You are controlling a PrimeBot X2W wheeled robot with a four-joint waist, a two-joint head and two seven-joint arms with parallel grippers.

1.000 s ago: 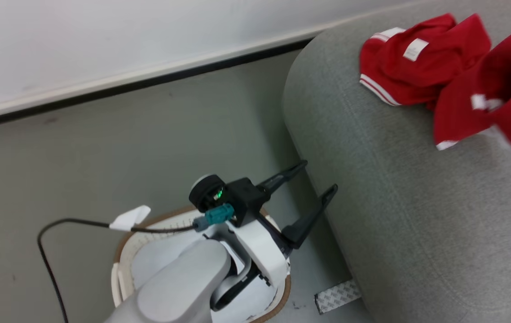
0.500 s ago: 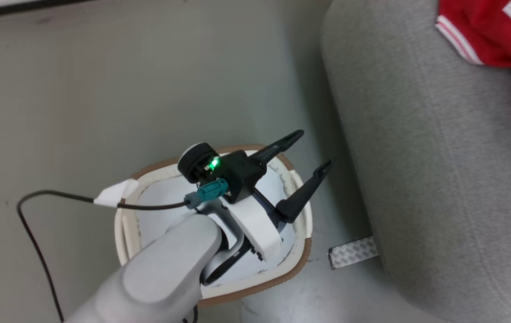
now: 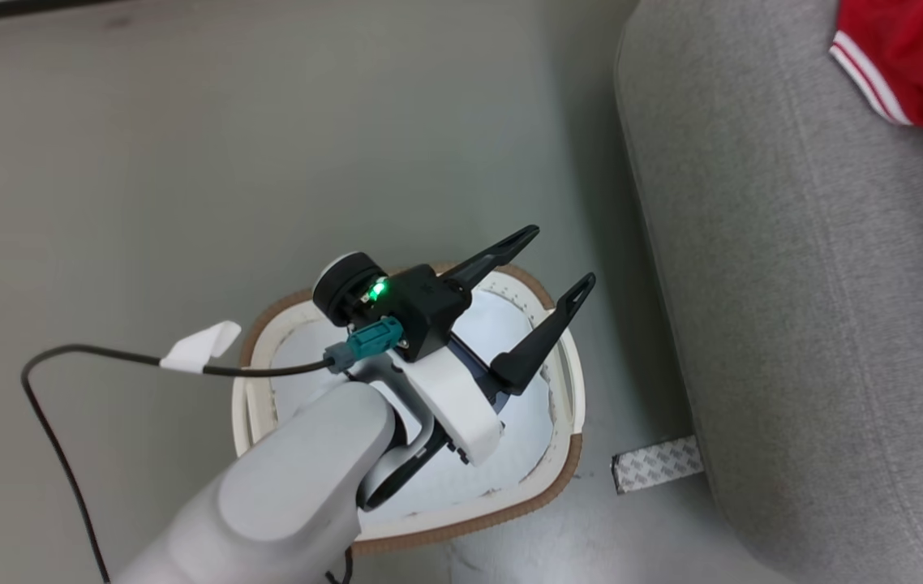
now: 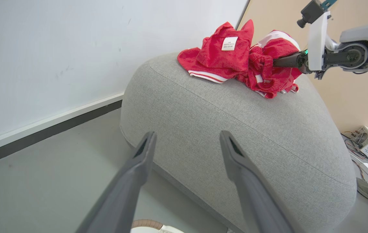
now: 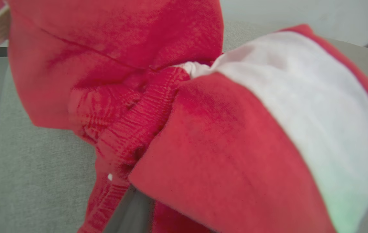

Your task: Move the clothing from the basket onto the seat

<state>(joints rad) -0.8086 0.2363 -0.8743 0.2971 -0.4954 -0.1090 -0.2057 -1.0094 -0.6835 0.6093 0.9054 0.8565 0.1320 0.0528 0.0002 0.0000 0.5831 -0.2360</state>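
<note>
— How does the left end effector [image 3: 561, 255] stand?

— Wide open. Its two dark fingers [image 4: 129, 181] are spread well apart and there is nothing between them. It hangs above the basket [image 3: 567, 454], with the fingertips reaching out over the brown rim on the side towards the sofa [image 3: 794, 324].

— And the basket itself?

— It sits on the grey floor [image 3: 186, 162] just beside the sofa's rounded end, with a narrow gap of floor between the two. Its pale bottom shows around the robot's pale forearm [image 3: 291, 495].

— Where is the clothing?

— The red clothing [image 4: 229, 55], trimmed with white stripes, lies bunched on top of the sofa, well apart from the left end effector. In the left wrist view it sits beyond the spread fingers, up and to the right.

— What about the right end effector [image 4: 277, 62]?

— It reaches into the red heap from the far side and touches it. The folds hide its fingertips, so whether it is clamped on the cloth cannot be told. Its own camera is up close to red fabric with a broad white band, with grey sofa beneath.

— Anything else nearby?

— A black cable [image 3: 88, 353] with a white tag [image 3: 202, 345] runs to a teal plug [image 3: 368, 342] on the left wrist. A strip of patterned tape [image 3: 658, 464] lies on the floor between basket and sofa. A white wall [image 4: 58, 48] stands behind.
</note>
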